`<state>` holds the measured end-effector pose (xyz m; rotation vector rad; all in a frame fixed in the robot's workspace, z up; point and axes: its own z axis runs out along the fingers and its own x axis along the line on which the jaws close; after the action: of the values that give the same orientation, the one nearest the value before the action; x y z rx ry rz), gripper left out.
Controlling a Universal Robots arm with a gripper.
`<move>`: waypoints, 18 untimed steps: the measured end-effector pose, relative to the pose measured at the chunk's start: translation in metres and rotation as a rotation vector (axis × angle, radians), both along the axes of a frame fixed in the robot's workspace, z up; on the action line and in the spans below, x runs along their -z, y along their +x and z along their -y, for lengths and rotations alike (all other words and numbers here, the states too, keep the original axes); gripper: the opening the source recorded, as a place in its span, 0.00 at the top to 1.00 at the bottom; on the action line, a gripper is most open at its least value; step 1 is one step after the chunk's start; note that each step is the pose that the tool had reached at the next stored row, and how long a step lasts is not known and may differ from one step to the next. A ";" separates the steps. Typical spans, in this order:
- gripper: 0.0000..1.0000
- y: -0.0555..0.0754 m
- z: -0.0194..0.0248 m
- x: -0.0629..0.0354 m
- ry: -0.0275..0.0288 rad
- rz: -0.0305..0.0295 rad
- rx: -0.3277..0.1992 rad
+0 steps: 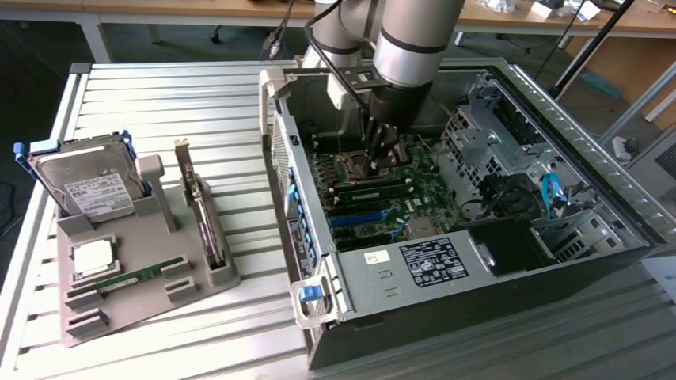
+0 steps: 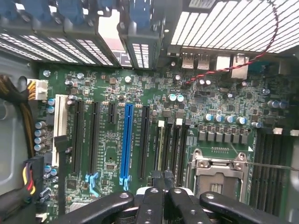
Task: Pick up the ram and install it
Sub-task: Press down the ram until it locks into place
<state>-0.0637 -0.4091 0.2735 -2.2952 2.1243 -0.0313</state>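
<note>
The ram [image 1: 132,279] stands on its long edge in the slotted holders of the grey tray [image 1: 158,305], with the chip [image 1: 93,257] at its 10 o'clock and the drive [image 1: 90,190] at 12. The open case [image 1: 423,273] stands at 3 o'clock from the tray. Inside it, the claw [image 1: 378,154] [image 2: 163,179] is closed and hangs over the motherboard [image 2: 107,140], tips at the black slots [image 2: 173,140] beside the socket [image 2: 219,172]. No stick shows between them.

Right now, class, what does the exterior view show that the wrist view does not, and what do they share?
Exterior only: a grey tray beside the open computer case, holding a hard drive and a ram stick. Wrist only: the blue slot and empty processor socket up close. Both: the shut gripper over the green motherboard.
</note>
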 end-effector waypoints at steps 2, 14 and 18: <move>0.89 0.000 0.0000 -0.0041 0.0001 0.0001 0.000; 0.89 0.000 0.0000 -0.0045 0.0001 0.0000 0.060; 0.89 0.000 0.0000 -0.0043 -0.0001 0.0000 0.116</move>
<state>-0.0635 -0.4091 0.2778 -2.1692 2.2544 -0.0326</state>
